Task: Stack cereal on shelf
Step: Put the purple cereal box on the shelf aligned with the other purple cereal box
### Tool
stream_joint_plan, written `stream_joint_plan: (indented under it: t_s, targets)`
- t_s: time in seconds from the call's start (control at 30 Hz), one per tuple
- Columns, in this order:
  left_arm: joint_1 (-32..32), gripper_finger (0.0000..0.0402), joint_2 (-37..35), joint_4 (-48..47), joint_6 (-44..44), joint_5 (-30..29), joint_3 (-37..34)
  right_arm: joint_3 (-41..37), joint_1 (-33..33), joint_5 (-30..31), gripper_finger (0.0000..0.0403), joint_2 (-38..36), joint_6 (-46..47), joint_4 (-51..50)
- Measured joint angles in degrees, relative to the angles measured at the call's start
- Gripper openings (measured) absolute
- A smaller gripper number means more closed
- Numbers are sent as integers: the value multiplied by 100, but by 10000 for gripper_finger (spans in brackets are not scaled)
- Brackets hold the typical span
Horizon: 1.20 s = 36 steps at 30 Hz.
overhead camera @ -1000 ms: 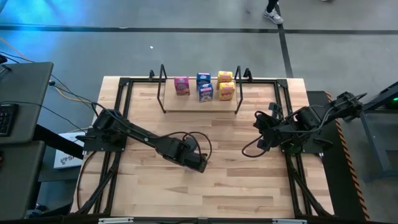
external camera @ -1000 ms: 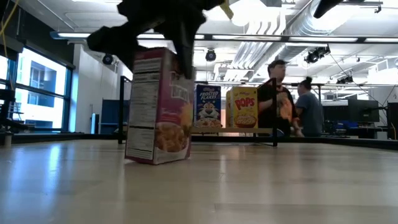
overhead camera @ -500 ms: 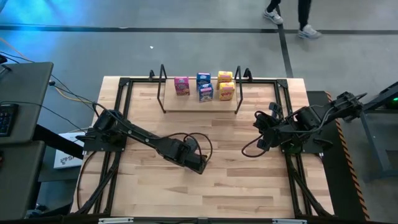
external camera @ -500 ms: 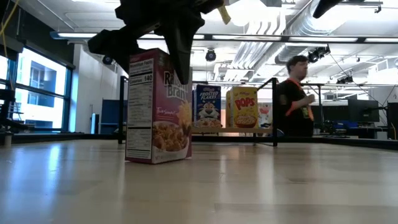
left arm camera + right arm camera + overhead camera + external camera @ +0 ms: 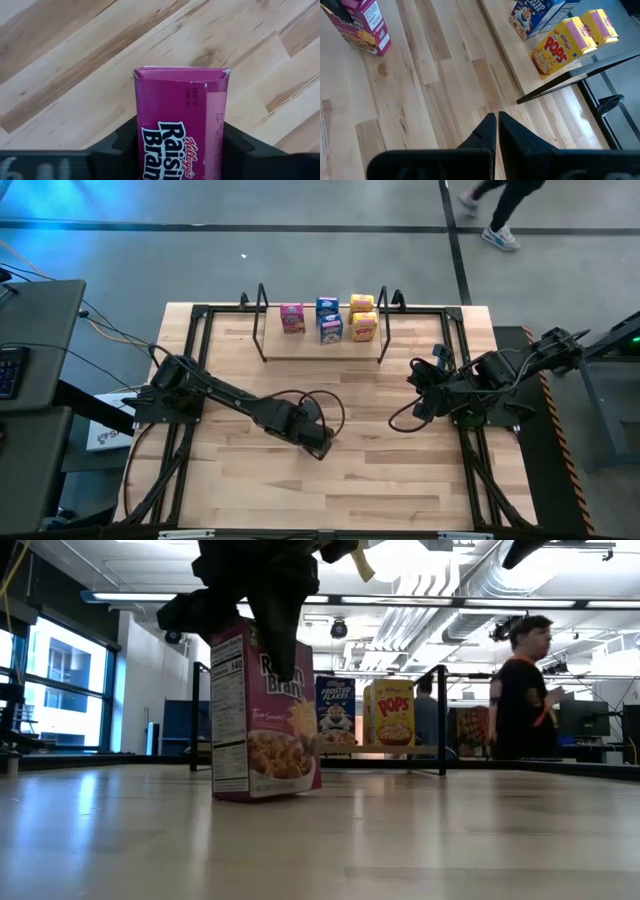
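A pink Raisin Bran cereal box stands near the table's middle, with my left gripper shut on it from above. In the high view that gripper hides the box. On the shelf at the far edge stand one pink box, two blue boxes and two yellow boxes. My right gripper is shut on nothing and waits by the table's right side. My left gripper pinches the pink box between its two fingers, one on each broad face of the box's upper part. It comes from above, pointing down. The box is close to upright with its bottom at the table top; whether it is lifted clear I cannot tell.
The shelf's black loop end frames stand at both ends of its board. Black rail frames run along the table's left and right sides. Bare wood lies between the held box and the shelf. A person walks in the room beyond.
The left gripper has brought the pink box from tipped to near upright. It has then turned the box about its upright axis, so more of the front face shows in the low view. There the box has shifted a little to the right. The right arm kept still.
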Motion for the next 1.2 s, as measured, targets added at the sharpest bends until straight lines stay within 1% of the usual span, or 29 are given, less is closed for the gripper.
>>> stream_joint_plan:
  t_s: [0.1,0.2,0.3,0.37,0.5,0.63,0.77,0.83,0.93,1.03,1.2]
  targets:
    - [70,159,-36,-7,261,96,0,0,0,0,0,-1,-1,1]
    - [156,161,-231,-67,677,148,-2,0,0,0,0,-2,-2,4]
    - [245,162,-533,-355,1153,18,2,1,0,39,0,-2,-11,30]
    - [320,162,-815,-538,1530,-202,2,2,0,83,0,0,-20,72]
    - [606,163,-1522,-866,2813,-707,4,2,-2,215,0,-2,-63,276]
    - [1361,163,-2123,-958,4195,-763,7,2,-2,269,0,0,-61,733]
    - [2417,163,-2444,-934,5663,-326,9,2,-2,271,0,0,-61,1304]
    - [2954,163,-2484,-957,6453,91,7,2,-2,289,0,0,-61,1562]
    - [3579,163,-2467,-952,7770,665,7,2,-2,308,0,0,-58,1798]
    - [3979,163,-2297,-926,8815,860,7,2,-2,357,0,1,114,1955]
    - [4319,163,-1914,-961,9781,864,4,4,-4,720,0,68,532,2156]
